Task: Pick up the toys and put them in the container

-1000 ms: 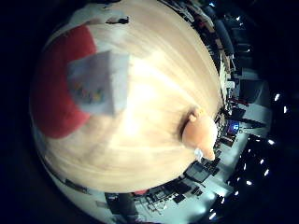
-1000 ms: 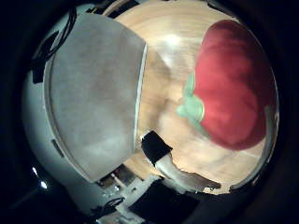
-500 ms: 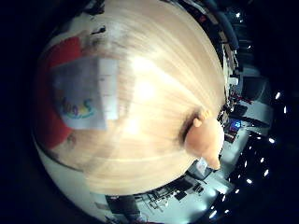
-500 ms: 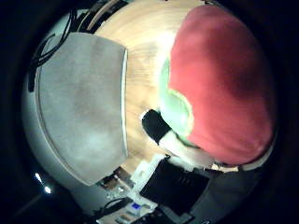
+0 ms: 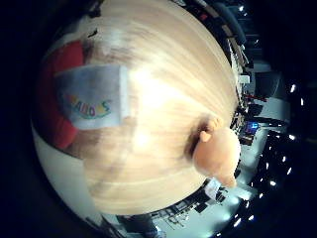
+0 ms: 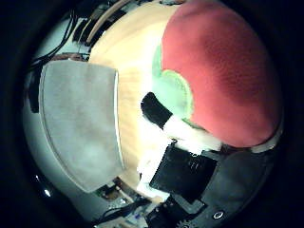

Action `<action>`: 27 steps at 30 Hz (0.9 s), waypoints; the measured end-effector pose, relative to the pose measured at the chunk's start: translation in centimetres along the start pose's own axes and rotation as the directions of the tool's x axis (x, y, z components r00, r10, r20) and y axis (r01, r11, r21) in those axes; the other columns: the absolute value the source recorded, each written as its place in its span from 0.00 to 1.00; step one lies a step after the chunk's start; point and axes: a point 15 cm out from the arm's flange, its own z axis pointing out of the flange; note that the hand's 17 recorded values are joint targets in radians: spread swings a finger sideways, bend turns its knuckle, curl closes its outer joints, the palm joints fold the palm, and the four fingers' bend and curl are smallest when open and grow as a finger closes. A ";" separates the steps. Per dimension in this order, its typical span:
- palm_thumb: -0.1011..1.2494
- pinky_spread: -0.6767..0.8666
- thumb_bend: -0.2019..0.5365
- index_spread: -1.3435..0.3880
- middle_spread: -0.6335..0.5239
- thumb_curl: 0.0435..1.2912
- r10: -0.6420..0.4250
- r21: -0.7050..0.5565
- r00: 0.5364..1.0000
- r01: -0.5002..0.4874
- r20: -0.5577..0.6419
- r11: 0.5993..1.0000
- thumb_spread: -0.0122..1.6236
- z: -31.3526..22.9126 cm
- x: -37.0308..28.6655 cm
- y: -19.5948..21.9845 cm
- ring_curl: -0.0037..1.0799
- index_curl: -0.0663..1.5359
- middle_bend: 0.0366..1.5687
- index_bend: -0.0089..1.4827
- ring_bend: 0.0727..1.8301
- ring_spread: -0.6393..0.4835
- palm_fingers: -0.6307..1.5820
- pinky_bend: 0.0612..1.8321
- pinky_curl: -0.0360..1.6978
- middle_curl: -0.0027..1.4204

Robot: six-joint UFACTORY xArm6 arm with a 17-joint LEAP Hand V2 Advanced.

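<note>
I'm low over the red strawberry plush point(image 6: 223, 71), filling my view so the hand point(image 6: 190, 161) can grasp; whether its fingers are closed, I can't tell. The grey fabric container point(image 6: 80, 123) waits just beside it on the wooden table point(image 5: 163, 59), the orange plush point(image 5: 216, 153) well apart.

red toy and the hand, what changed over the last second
The hand has closed in on the red plush toy, which now fills far more of the thumb side view, with a finger beside its green leaf. Nothing is visibly grasped yet. The grey container and orange plush stay put on the table.

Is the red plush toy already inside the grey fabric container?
No, the red plush toy lies on the wooden table beside the grey fabric container.
</note>
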 end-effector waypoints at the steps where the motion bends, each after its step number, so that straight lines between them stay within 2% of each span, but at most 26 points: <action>1: 0.50 0.20 0.27 0.53 0.31 0.21 0.003 -0.001 1.000 -0.003 0.001 1.000 0.72 0.0 0.1 0.1 0.45 0.33 0.56 0.49 0.62 0.33 0.92 0.64 0.25 0.45; 10: 0.57 0.23 0.27 0.58 0.34 0.21 0.036 0.034 0.999 -0.036 -0.007 0.999 0.76 -2.7 1.8 0.6 0.48 0.40 0.66 0.65 0.68 0.36 0.90 0.67 0.28 0.46; 18: 0.59 0.24 0.26 0.60 0.37 0.20 0.043 0.032 0.999 -0.043 -0.004 0.999 0.78 -5.5 1.7 2.0 0.49 0.42 0.72 0.69 0.71 0.37 0.88 0.69 0.30 0.46; 27: 0.60 0.25 0.26 0.61 0.38 0.20 0.027 0.120 1.000 -0.027 0.003 0.992 0.80 -12.1 -0.6 2.8 0.49 0.43 0.75 0.71 0.72 0.38 0.87 0.69 0.32 0.45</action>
